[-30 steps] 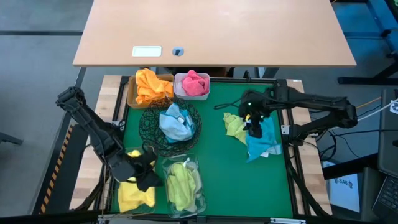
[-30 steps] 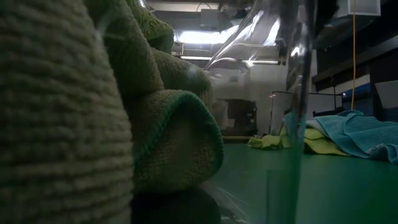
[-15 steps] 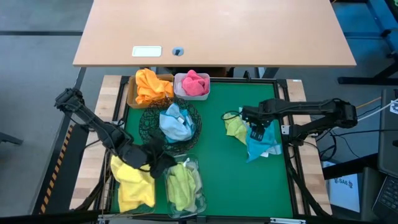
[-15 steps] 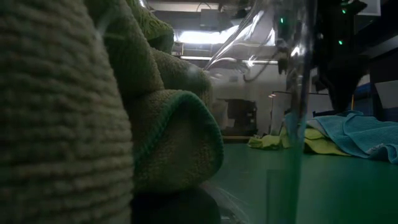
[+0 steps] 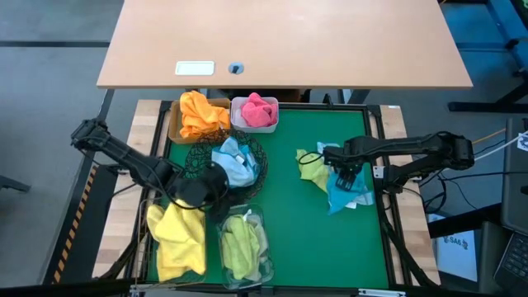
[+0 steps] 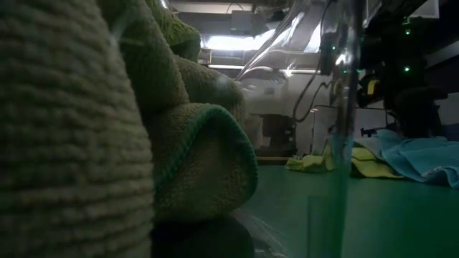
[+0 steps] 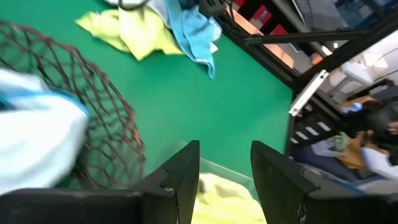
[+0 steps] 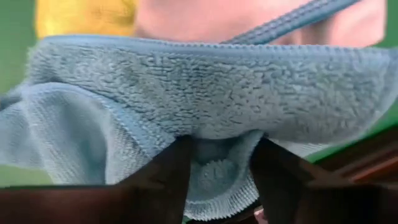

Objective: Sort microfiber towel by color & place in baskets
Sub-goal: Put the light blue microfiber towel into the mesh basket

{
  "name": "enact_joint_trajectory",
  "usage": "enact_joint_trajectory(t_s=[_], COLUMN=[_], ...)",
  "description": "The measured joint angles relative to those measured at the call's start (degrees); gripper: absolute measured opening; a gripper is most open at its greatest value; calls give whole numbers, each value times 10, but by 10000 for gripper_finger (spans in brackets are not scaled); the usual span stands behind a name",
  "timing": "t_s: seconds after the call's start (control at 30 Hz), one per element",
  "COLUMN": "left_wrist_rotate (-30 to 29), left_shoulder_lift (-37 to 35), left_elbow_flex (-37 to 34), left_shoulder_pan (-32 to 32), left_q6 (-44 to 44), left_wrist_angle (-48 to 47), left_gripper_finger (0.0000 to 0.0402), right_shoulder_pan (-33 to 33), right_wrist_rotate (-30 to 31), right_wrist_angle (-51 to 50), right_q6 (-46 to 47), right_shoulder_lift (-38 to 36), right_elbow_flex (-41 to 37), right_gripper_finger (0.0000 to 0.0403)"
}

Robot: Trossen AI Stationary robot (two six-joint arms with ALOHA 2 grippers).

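A light blue towel [image 5: 348, 191] lies crumpled on the green mat at the right, with a yellow-green towel [image 5: 312, 169] beside it. My right gripper [image 5: 346, 175] points down into the blue towel, open, with a raised fold between its fingers. My left gripper [image 5: 211, 190] hangs open and empty between the black mesh bowl [image 5: 198, 158] and the clear tub [image 5: 262, 247]. An orange towel sits in the tan box [image 5: 175, 124]. A pink one sits in the white tub [image 5: 238, 106] and a blue one [image 5: 233, 163] in the bowl. A yellow one [image 5: 177, 239] is in the wire basket, and olive ones [image 5: 241, 243] are in the tub. My right gripper comes from above, pointing down, and its fingertips [image 8: 177, 168] press into the blue towel on either side of a raised fold [image 8: 217, 118]. The fold bulges between and over the fingers. The towel lies on the mat, bunched and slack.
The baskets crowd the left half of the mat. A wooden desk [image 5: 285, 41] stands beyond the far edge. The mat's middle [image 5: 285, 223] is bare green. In the low view the tub's olive towel [image 6: 186, 143] fills the left side.
My right gripper has come down onto the blue towel and turned at the wrist. My left gripper has swung from over the yellow towel's basket toward the mesh bowl and the table's middle, rolling as it went.
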Motion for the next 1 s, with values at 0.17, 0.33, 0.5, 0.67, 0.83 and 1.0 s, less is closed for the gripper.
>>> enact_joint_trajectory(t_s=[0.17, 0.33, 0.5, 0.67, 0.83, 1.0], left_wrist_rotate=[-10, -15, -16, -16, -16, -16], left_shoulder_lift=[0, 0, 0, 0, 0, 0], left_elbow_flex=[0, 0, 0, 0, 0, 0], left_shoulder_pan=[36, 74, 106, 131, 147, 158], left_q6=[50, 82, 125, 149, 150, 150], left_wrist_angle=[0, 0, 0, 0, 0, 0], left_gripper_finger=[137, 137, 137, 137, 137, 137], right_shoulder_pan=[0, 0, 0, 0, 0, 0], right_wrist_rotate=[-15, -29, -95, -138, -150, -153], right_wrist_angle=[9, 9, 4, -14, -18, 8], right_q6=[-2, -5, -19, -47, -63, -79], right_shoulder_lift=[0, 0, 0, 0, 0, 0], right_elbow_flex=[0, 1, 37, 122, 231, 337], right_gripper_finger=[60, 18, 12, 8, 4, 2])
